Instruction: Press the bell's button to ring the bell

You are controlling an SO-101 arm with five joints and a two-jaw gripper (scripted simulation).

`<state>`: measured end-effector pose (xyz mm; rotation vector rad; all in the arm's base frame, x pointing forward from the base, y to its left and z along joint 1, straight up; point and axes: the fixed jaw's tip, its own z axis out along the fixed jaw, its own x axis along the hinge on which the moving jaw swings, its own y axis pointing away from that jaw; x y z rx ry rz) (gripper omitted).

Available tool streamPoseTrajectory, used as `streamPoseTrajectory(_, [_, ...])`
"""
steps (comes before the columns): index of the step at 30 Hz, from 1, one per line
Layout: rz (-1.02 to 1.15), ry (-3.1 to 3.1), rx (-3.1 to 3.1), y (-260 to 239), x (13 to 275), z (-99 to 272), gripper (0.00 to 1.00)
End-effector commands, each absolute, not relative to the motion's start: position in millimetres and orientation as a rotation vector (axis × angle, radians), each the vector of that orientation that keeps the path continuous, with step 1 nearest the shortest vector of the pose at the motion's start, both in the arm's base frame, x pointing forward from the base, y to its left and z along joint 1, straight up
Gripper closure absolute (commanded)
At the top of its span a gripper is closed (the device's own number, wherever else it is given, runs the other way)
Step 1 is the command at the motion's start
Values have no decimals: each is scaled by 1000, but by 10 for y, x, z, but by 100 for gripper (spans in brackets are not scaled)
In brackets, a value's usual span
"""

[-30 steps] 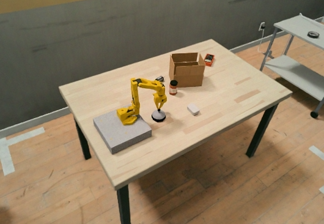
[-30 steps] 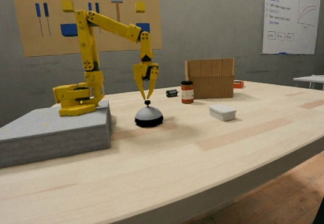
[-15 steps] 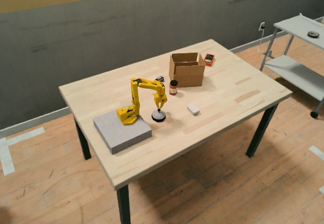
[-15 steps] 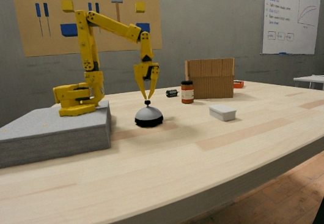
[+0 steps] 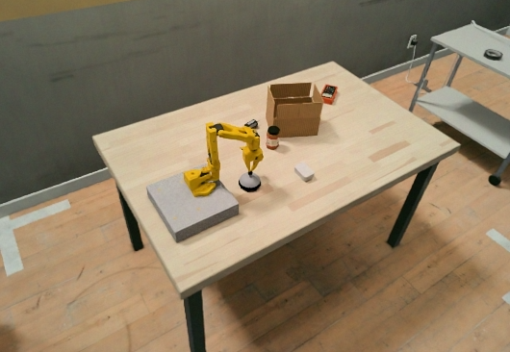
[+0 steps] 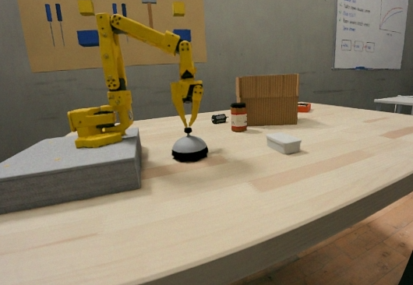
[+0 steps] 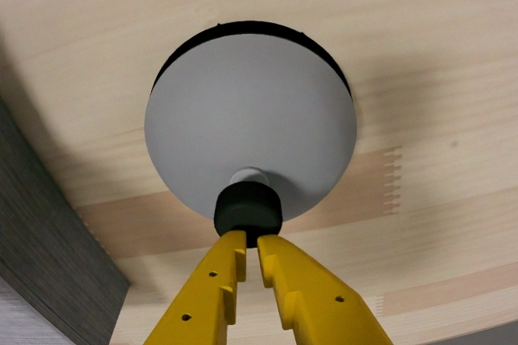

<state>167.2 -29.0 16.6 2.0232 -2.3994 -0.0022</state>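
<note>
The bell [image 6: 189,148] is a grey dome on a black base, upright on the wooden table in front of the arm's grey pedestal. It also shows in the top view [image 5: 249,181] and fills the wrist view [image 7: 250,124]. Its black button [image 7: 247,209] [image 6: 188,130] sits on a short grey stem at the top of the dome. My yellow gripper [image 7: 250,240] is shut and empty, pointing straight down, with its fingertips touching the top of the button [image 6: 188,128]. A short piece of the stem still shows under the button.
A red-labelled jar [image 6: 238,117] and an open cardboard box [image 6: 268,99] stand behind the bell to the right. A small white box [image 6: 284,142] lies to the right. A small black part [image 6: 219,118] lies behind. The grey pedestal [image 6: 66,167] is at the left.
</note>
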Motion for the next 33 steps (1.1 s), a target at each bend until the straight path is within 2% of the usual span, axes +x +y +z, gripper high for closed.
streamPoseTrajectory(1, [-30,-2407,1993,-293,1634,114,100])
streamPoseTrajectory(33, [-30,-2407,1993,-292,1633,59,100])
